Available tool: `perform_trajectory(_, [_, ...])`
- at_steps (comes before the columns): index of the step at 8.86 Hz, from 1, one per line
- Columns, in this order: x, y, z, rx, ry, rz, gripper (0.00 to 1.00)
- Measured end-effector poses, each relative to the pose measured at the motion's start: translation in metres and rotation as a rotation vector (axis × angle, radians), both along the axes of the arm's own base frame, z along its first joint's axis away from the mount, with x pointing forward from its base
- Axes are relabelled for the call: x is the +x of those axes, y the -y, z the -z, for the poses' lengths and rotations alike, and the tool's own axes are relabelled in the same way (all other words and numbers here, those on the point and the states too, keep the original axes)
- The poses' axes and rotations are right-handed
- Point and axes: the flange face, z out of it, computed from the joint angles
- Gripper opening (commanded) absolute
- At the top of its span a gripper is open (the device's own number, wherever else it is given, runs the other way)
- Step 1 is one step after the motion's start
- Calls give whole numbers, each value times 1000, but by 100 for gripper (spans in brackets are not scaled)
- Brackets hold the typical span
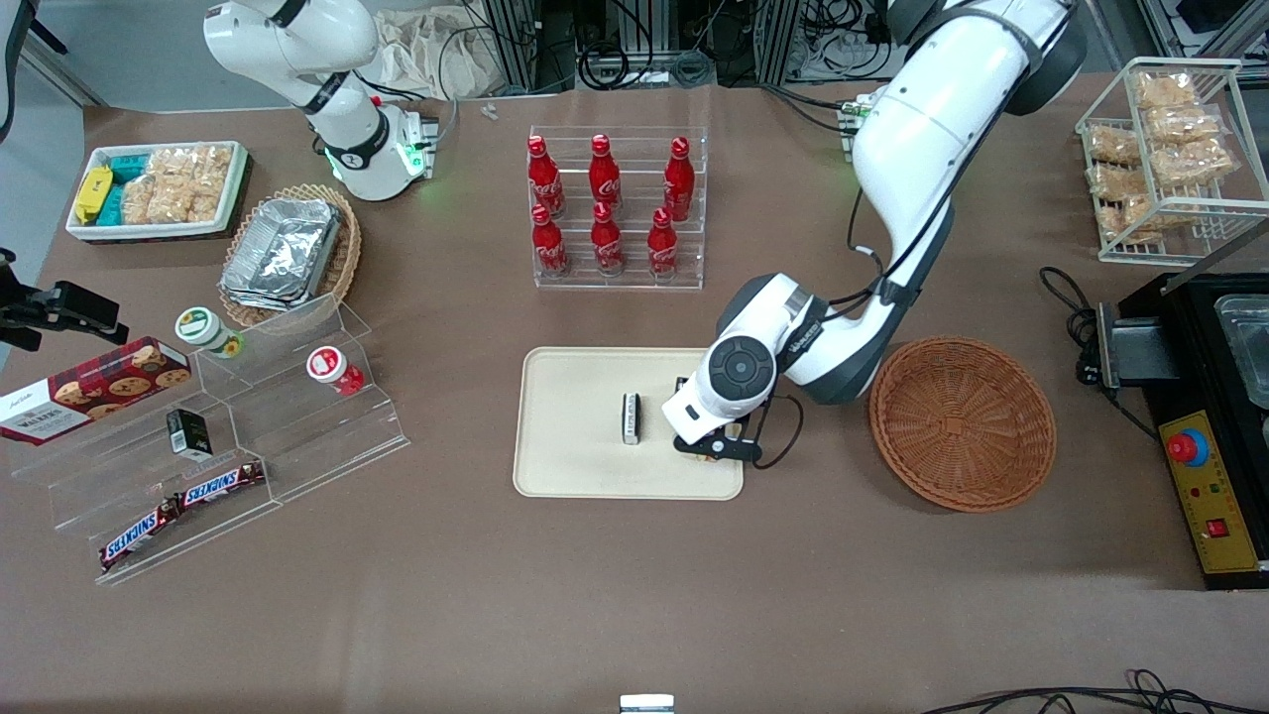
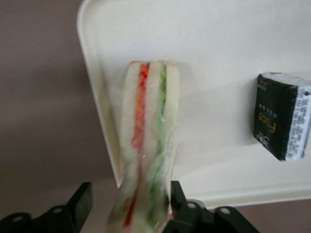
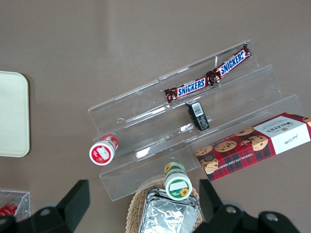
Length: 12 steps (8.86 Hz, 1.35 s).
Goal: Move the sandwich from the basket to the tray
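Tool (image 2: 130,204) w/ fingers spread around sandwich (image 2: 148,145), which lies on tray (image 2: 218,48) edge; basket (image 1: 962,423) nearby.

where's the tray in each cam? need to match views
Front view: the tray lies mid-table beside the basket; the tool is low over the tray's basket-side edge.
Left wrist view: tray under the sandwich.
Right wrist view: one rounded end of it.
Shared landmark: its rounded cream rim.

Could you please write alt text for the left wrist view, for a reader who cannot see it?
The sandwich lies on the edge of the cream tray, between the open fingers of the gripper. A small black packet lies on the tray beside it.
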Motion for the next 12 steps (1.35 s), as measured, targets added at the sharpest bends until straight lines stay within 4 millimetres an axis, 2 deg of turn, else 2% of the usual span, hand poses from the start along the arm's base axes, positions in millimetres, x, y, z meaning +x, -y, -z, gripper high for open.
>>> perform_trajectory(2, [1, -17, -84, 27, 47, -12, 99])
perform_trajectory(3, [5, -35, -128, 36, 94, -36, 99])
perform_trajectory(5, [11, -85, -191, 58, 119, -25, 99])
perform_trajectory(7, [17, -168, -251, 42, 103, -18, 99])
perform_trajectory(9, [13, -259, -314, 37, 145, -51, 100])
perform_trajectory(10, [8, -294, -334, 38, 156, -86, 100])
perform_trajectory(11, [6, -321, -342, 41, 160, -119, 100])
perform_trajectory(12, [6, -331, -342, 44, 158, -133, 100])
